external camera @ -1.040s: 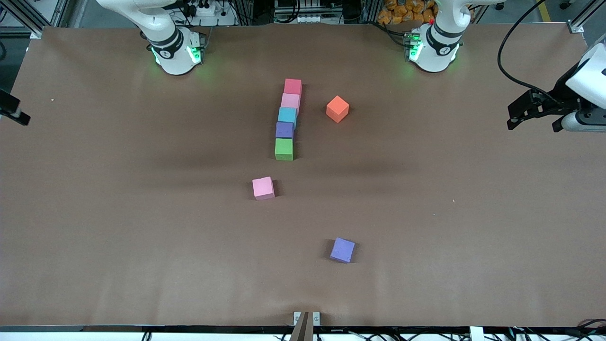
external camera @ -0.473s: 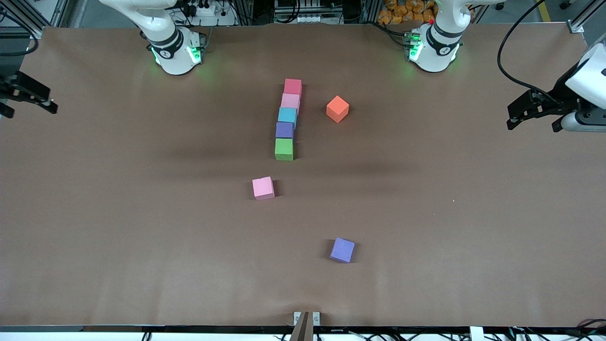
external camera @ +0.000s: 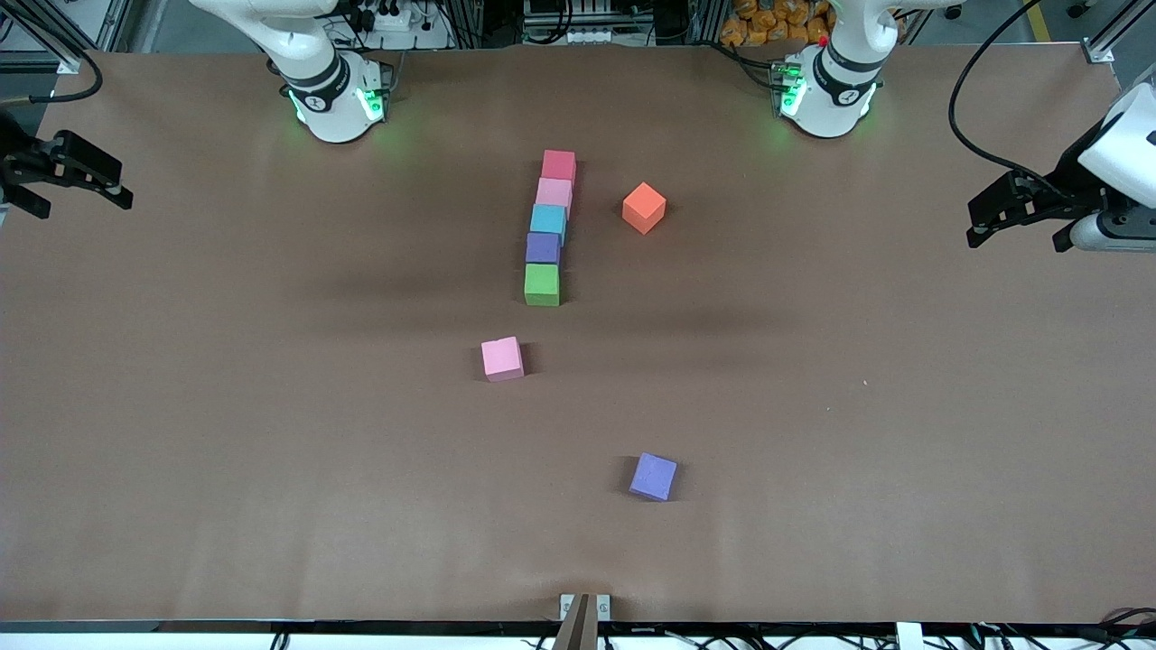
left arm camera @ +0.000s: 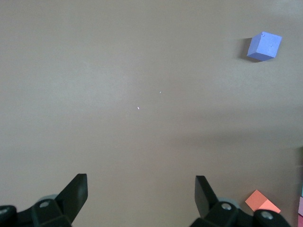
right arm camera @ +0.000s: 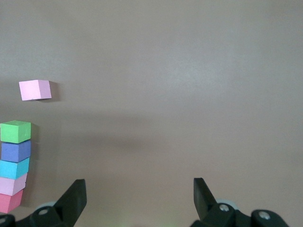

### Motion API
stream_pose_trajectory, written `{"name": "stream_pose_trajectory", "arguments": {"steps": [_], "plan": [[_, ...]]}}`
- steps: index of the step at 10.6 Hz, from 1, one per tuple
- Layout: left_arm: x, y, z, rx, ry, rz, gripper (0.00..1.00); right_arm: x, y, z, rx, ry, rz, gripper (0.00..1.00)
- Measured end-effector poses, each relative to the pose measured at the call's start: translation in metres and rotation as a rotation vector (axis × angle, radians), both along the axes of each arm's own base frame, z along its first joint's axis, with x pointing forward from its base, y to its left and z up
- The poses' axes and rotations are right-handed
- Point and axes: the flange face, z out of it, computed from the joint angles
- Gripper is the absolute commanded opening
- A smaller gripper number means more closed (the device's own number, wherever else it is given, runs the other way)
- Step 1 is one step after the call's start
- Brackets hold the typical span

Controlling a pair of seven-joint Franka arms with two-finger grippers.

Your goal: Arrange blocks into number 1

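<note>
Front view: five blocks touching in one line mid-table, farthest from the camera to nearest: crimson block, light pink block, sky blue block, purple block, green block. Line slightly slanted, green end drifting toward the right arm's end of the table. Just beside the line, toward the left arm's end: loose orange block, apart from the rest. Nearer the camera than the line: loose pink block; nearer again, well apart: loose violet block, turned at an angle. Left gripper up over the table edge at the left arm's end, fingers spread wide, holding nothing. Right gripper up over the edge at the right arm's end, fingers likewise spread wide and empty. Right wrist view: same line of five and the loose pink block, bare brown table between the parted fingers.
</note>
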Motion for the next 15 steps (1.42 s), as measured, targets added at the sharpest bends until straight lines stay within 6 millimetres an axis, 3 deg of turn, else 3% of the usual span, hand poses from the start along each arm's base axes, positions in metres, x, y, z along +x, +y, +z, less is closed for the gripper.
{"name": "stream_pose_trajectory", "arguments": {"steps": [15], "plan": [[0.0015, -0.0005, 0.0005, -0.001, -0.011, -0.001, 1.0, 0.0024, -0.008, -0.0122, 0.001, 0.024, -0.015, 1.0]]}}
